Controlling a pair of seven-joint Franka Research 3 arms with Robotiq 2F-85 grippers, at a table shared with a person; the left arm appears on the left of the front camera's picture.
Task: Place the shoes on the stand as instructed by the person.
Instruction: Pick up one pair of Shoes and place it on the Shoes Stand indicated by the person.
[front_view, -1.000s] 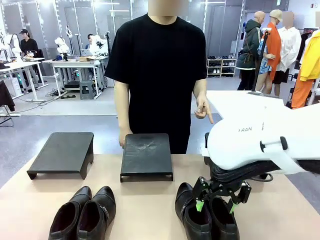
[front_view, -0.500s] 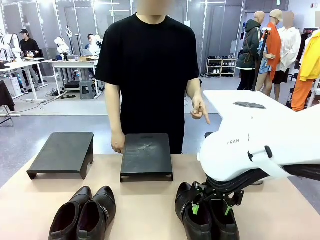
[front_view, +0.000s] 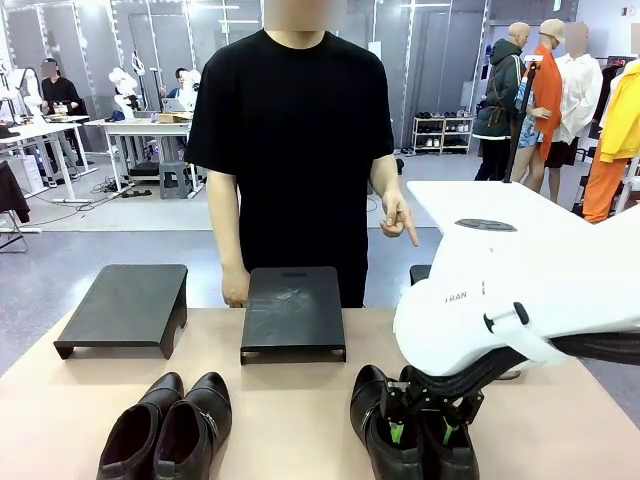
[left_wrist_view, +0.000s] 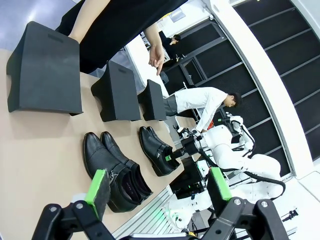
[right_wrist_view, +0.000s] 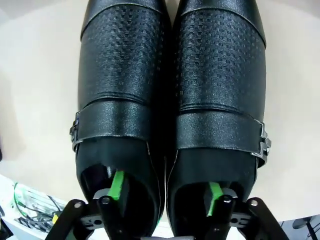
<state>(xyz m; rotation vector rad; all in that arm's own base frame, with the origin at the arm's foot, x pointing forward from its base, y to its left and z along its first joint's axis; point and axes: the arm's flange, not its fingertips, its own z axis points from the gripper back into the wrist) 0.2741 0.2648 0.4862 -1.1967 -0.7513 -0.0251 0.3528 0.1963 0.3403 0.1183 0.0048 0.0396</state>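
Note:
Two pairs of shiny black shoes stand at the table's near edge. In the front view the left pair (front_view: 165, 425) sits free, and my right gripper (front_view: 420, 432) reaches down into the right pair (front_view: 368, 395). The right wrist view shows that pair (right_wrist_view: 170, 90) from above, with one green-padded finger in each shoe opening. My right gripper (right_wrist_view: 165, 192) is closing on the two inner walls between them. My left gripper (left_wrist_view: 159, 187) hangs open and empty, off to the side above the table. The person (front_view: 295, 150) points downward with one hand (front_view: 400, 222).
Black stands sit at the far side: one at the left (front_view: 125, 300), one in the middle (front_view: 293, 305), and a corner of another (front_view: 420, 272) behind my right arm. The person's other hand (front_view: 235, 290) rests beside the middle stand. Bare tabletop (front_view: 290, 400) lies between shoes and stands.
My right gripper has sunk lower into the right pair of shoes and its fingers have drawn closer together. The person has shifted slightly to the left. The left arm has not moved.

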